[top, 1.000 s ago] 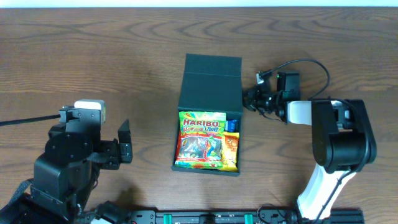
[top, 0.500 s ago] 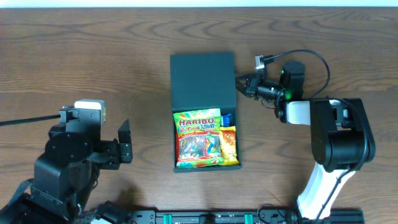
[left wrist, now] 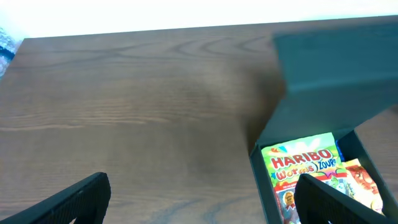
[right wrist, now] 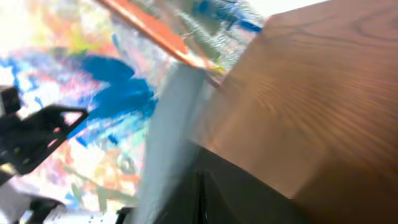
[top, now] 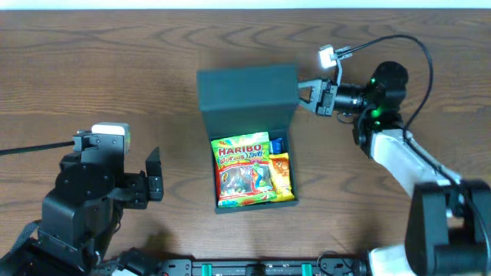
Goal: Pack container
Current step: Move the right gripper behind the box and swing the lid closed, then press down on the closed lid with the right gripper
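Right end effector [top: 309, 93] first: the jaws are pinched fully together, and the tip sits right up against the right-hand edge of the lid [top: 245, 96]. I can't tell whether it has that edge nipped between the jaws or is only pressing on it. The wrist view is a blurry mess of colour and wood grain, so it's no help.

Going outward, the lid lies directly left of that end effector. It's tilted up off the box [top: 253, 208], not flat and not shut, and it leaves the opening uncovered. The hinge looks to run left to right along the far edge, so I'd guess the flap has to swing toward the near side to close. That means the push has to go near and down, not sideways.

The box sits mid-bench, long axis running near to far. A gummy bag [top: 242, 170] lies in the near part and an orange snack pack [top: 282, 176] is tucked along its right side. Both look low enough to clear the lid, though that's my read only.

The left end effector [top: 154, 175] is spread wide with nothing in it. It hangs over the bench [top: 115, 69] well off to the near left of the box, so the right arm is clearly the nearer one for this.
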`<act>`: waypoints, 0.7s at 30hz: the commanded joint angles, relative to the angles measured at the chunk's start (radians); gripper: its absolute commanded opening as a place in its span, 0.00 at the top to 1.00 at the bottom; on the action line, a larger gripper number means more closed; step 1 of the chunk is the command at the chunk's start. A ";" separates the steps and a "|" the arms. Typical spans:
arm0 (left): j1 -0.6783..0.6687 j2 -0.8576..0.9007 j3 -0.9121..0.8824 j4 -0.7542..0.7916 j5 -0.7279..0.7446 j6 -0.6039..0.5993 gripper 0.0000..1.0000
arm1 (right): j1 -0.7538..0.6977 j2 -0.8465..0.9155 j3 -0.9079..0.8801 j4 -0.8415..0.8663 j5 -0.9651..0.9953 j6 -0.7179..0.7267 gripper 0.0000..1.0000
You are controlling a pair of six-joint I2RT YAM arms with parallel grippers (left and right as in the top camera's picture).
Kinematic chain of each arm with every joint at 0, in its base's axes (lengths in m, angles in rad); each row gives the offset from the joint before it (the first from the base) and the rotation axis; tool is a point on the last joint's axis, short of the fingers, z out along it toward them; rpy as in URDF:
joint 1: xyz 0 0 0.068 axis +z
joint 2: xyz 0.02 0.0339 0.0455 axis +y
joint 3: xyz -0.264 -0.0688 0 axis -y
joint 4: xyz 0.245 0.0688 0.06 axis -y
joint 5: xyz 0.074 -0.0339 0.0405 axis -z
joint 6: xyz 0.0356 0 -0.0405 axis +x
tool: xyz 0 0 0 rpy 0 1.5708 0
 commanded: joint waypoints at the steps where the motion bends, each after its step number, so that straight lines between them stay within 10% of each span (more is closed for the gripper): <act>1: 0.006 0.000 0.013 -0.002 -0.018 0.018 0.05 | 0.032 -0.107 0.004 0.002 -0.061 -0.028 0.99; 13: 0.006 0.000 0.013 -0.002 -0.018 0.018 0.05 | 0.051 -0.393 0.004 -0.042 -0.104 -0.069 0.99; 21: 0.006 0.000 0.013 -0.002 -0.018 0.018 0.05 | 0.125 -0.462 0.004 -0.951 0.415 -0.573 0.98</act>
